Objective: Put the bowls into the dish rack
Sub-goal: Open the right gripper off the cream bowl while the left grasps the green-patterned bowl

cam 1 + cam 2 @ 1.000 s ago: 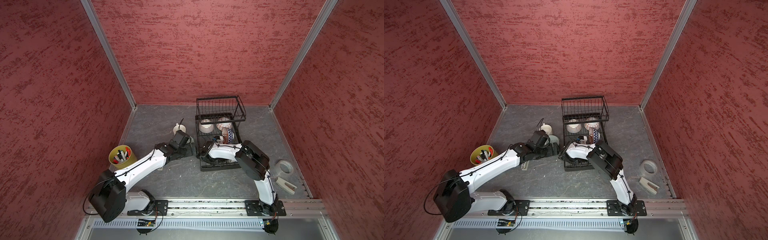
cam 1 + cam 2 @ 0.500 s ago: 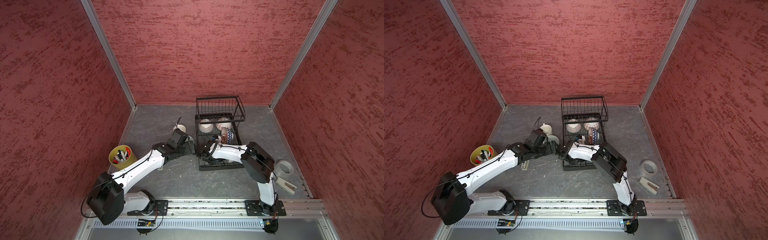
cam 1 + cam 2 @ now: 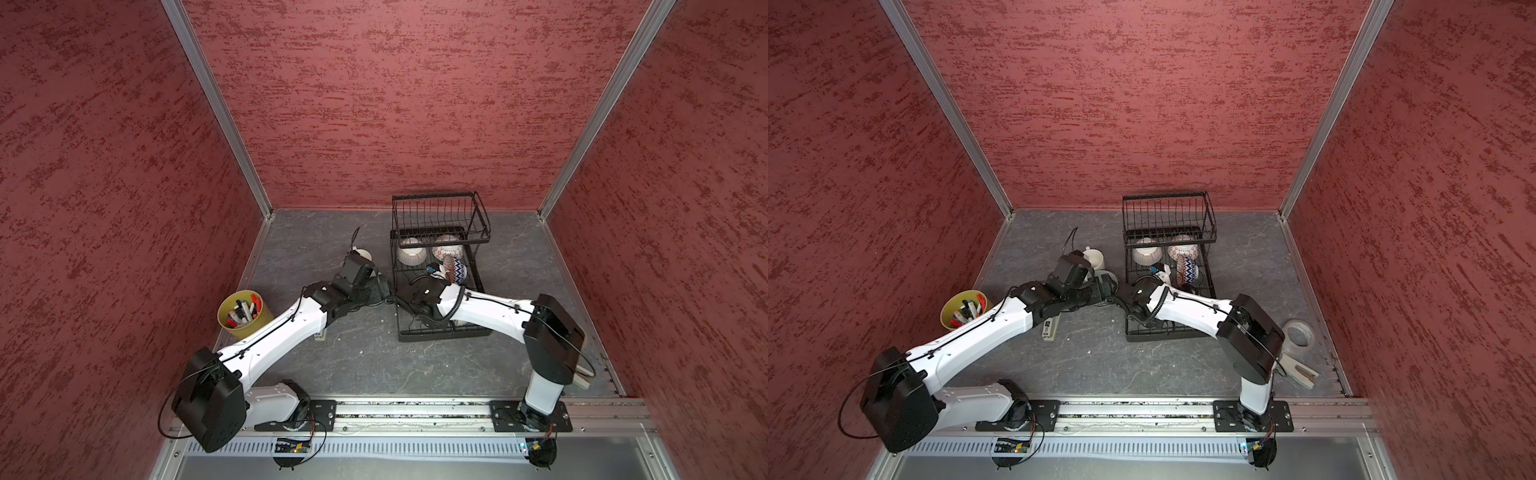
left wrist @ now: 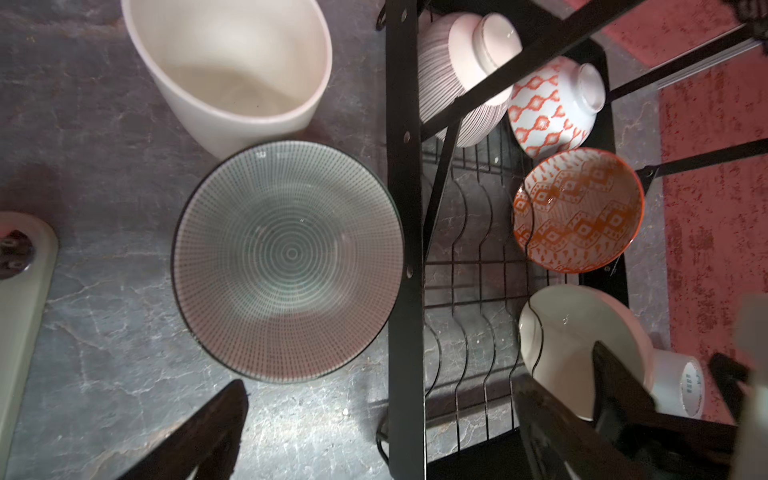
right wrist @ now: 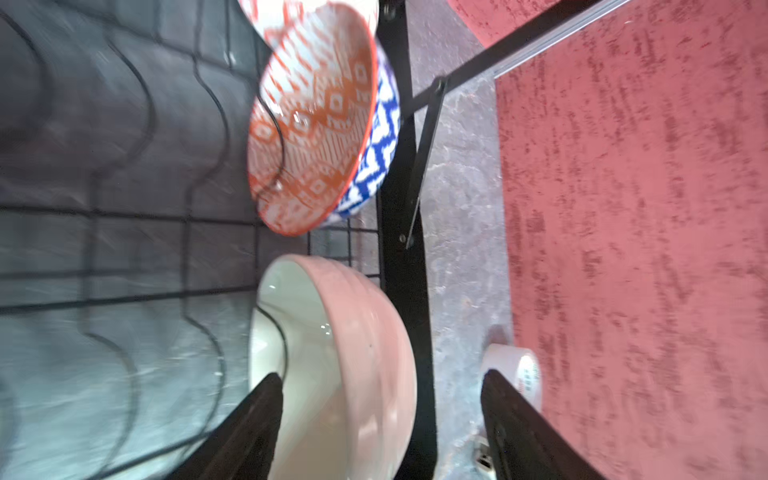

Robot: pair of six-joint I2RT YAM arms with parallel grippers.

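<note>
Bowls: four in rack point(image 3: 444, 335) lower tier. Striped bowl point(image 4: 449, 91) & diamond bowl point(image 4: 548, 112) tipped at back; zigzag bowl point(image 5: 316, 124), orange inside, blue outside, on edge; cream bowl point(image 5: 365, 353) on edge nr front. Green bowl point(image 4: 286, 257), fine ring pattern, upright on table point(image 4: 104, 291) just beside rack & mug point(image 4: 232, 70). L gripper point(image 4: 376, 386) spread wide nr it, empty. R gripper point(image 5: 380, 376) spread, cream bowl's wall btwn fingers, no pinch.
</note>
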